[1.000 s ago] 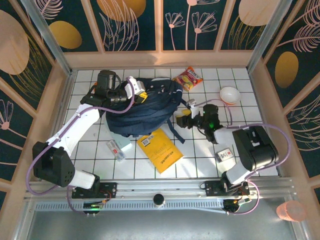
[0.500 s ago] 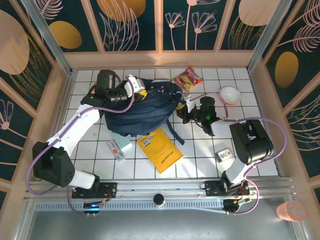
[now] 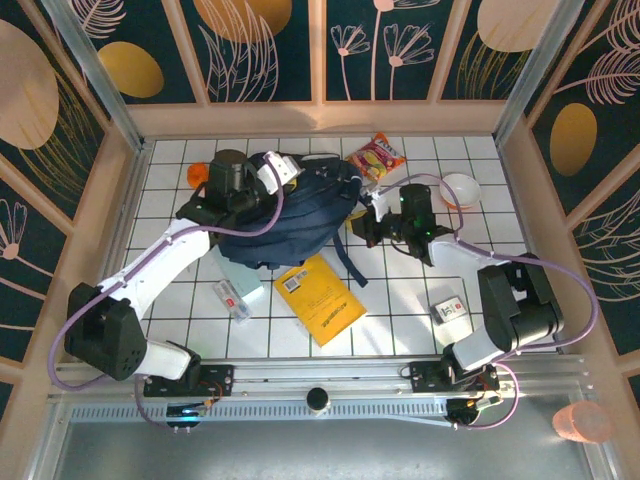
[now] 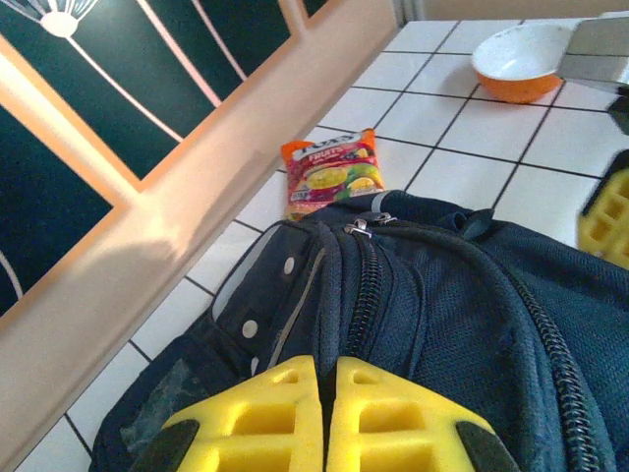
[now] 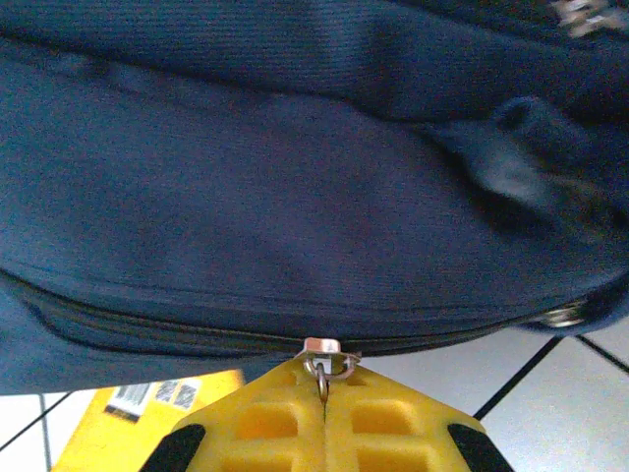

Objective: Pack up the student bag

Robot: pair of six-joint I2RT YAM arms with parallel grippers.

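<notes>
Backpack [image 3: 295,225] lay on the white tiled table [image 3: 400,300], left of centre and toward the far side, zipped pockets uppermost.

Left gripper [image 3: 280,172] sat at the far edge of the backpack. In the left wrist view its yellow fingers [image 4: 265,413] were pressed together directly over the dark fabric. Whether any cloth was caught between them could not be told.

Right gripper [image 3: 360,225] was at the right side of the backpack. In the right wrist view its fingers were closed on the metal zip pull [image 5: 321,366], pinching the ring just below the slider. The zip [image 5: 147,329] ran leftward from there and looked closed.

Other items noted:
- Snack packet [image 3: 376,157], red and yellow, lay flat just beyond the backpack's far right corner, near the back wall.
- Bowl [image 3: 459,189], white inside and orange outside, stood upright to the right, well apart from the backpack.
- Yellow book [image 3: 320,300] lay flat just near of the backpack, a dangling dark strap [image 3: 345,265] to its right.
- Small box [image 3: 449,308] lay near the right arm's base.
- Small packet [image 3: 232,298] lay near-left of the backpack.
</notes>
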